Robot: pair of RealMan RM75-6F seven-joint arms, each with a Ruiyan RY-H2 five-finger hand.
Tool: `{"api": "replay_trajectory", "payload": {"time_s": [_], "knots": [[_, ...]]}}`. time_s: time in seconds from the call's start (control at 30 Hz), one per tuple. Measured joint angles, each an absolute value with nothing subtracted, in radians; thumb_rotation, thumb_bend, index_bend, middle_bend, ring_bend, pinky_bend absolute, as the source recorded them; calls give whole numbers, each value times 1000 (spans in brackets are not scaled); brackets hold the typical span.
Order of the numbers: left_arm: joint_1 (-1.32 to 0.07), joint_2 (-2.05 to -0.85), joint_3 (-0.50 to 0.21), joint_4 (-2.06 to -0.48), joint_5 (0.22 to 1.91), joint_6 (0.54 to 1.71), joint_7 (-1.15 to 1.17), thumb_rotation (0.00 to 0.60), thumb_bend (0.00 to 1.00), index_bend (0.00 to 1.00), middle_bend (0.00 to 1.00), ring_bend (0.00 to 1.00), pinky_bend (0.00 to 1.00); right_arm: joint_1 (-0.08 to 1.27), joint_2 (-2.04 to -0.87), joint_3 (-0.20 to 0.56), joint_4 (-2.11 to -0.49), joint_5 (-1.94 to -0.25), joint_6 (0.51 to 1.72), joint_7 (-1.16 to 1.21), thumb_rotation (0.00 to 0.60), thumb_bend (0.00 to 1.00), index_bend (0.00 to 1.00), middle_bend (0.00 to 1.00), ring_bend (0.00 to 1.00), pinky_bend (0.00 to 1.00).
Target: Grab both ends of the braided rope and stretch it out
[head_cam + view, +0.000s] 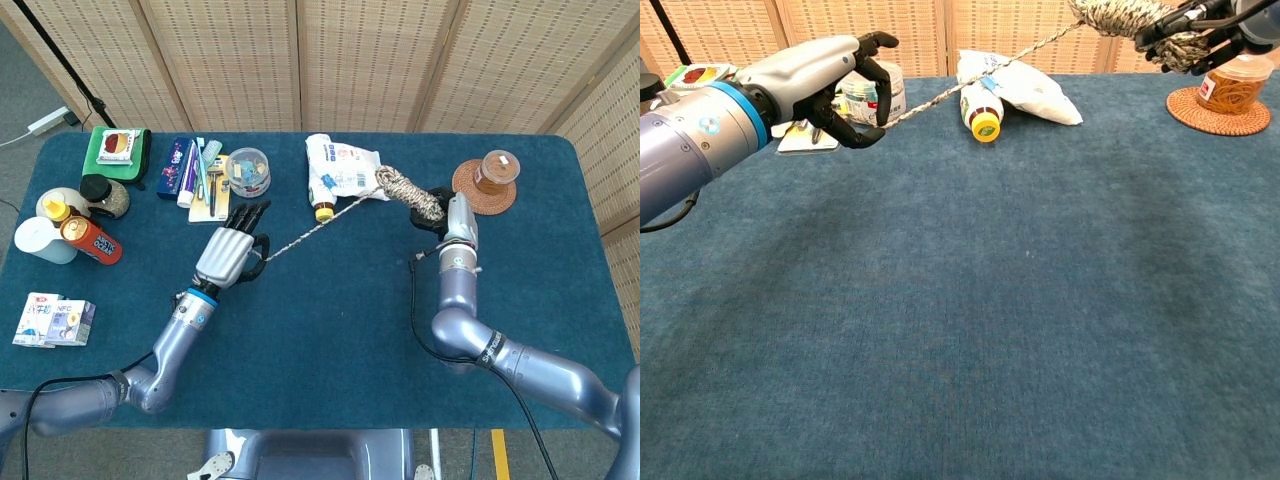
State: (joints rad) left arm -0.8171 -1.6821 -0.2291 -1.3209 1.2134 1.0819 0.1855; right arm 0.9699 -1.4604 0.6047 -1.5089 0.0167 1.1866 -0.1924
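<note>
I have the braided rope [330,212] by both ends and it hangs in the air above the middle of the bench [320,320], nearer the far edge, running from my left hand [228,255] up to my right hand [440,208]. The thin strand between them looks taut and straight in both views, so the stretch is, I judge, well under way. What is left is the thick bundle of coils bunched at my right hand — that part has not paid out, and the rope is not at full length until it does.

My left hand pinches the thin end between the tips of thumb and one finger, the other fingers [872,60] stretched out, with the strand passing out from the pinch. My right hand grips the coiled mass; in the chest view its dark fingers [1185,22] close over the bundle at the top edge of the frame, just above the wicker coaster [484,186] with its jar [1230,82]. Under the strand, near the far edge, lie a white packet [345,165] and a yellow-capped bottle [982,108], neither touched by the rope as far as I can tell.
</note>
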Motion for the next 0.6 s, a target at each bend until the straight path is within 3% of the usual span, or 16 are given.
{"api": "replay_trajectory", "payload": {"time_s": [0.6], "knots": [[-811,-1672,-239,-1356,1218,1073,209,600,369,658,0,0,0,934,-1483,637,-1498,-15,1184,-262,600,1000,678,744,584,811]]}}
